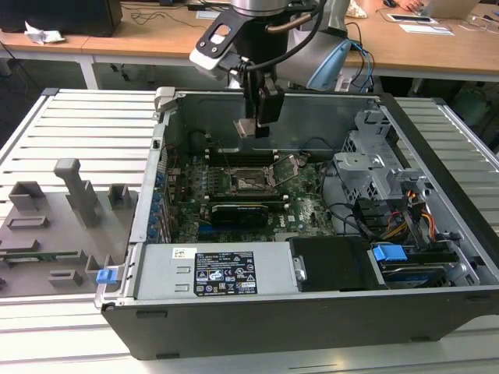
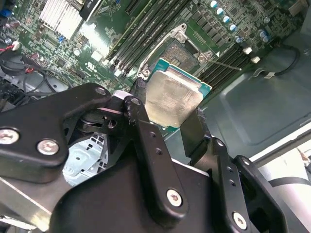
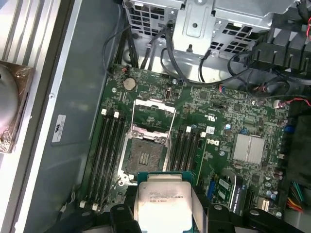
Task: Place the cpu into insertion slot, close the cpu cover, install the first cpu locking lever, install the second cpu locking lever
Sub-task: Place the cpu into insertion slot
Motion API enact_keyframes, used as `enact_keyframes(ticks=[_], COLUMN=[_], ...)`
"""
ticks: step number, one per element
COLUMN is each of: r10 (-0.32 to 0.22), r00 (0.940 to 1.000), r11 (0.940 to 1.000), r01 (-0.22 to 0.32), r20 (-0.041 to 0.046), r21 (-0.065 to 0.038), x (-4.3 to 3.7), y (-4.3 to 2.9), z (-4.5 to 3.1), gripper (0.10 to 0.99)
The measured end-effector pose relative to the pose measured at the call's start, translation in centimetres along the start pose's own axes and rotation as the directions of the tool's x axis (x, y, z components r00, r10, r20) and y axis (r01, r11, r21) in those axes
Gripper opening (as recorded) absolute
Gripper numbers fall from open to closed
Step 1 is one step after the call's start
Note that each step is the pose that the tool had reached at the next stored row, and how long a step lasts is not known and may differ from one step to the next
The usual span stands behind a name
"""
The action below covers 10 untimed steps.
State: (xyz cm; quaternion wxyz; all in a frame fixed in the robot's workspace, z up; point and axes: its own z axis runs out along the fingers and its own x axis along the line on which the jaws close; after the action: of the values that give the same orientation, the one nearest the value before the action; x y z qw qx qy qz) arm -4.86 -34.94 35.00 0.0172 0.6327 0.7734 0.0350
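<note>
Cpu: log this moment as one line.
gripper: shut on cpu | cpu: held above insertion slot, not seated | cpu cover: open

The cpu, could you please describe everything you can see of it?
The cpu is a flat square chip with a dull silver-grey metal face on a green-edged base. It is gripped at two opposite edges by the claw, held in the air over the green motherboard near the open insertion slot.
</note>
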Motion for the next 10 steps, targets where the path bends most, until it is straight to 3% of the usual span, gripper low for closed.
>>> enact_keyframes(ticks=[10], r10=[0.004], r00=[1.0], r11=[1.0], r01=[-0.004], r20=[0.0002], r21=[0.0], x=[-0.01], y=[-0.06], z=[0.73], gripper=[0.525])
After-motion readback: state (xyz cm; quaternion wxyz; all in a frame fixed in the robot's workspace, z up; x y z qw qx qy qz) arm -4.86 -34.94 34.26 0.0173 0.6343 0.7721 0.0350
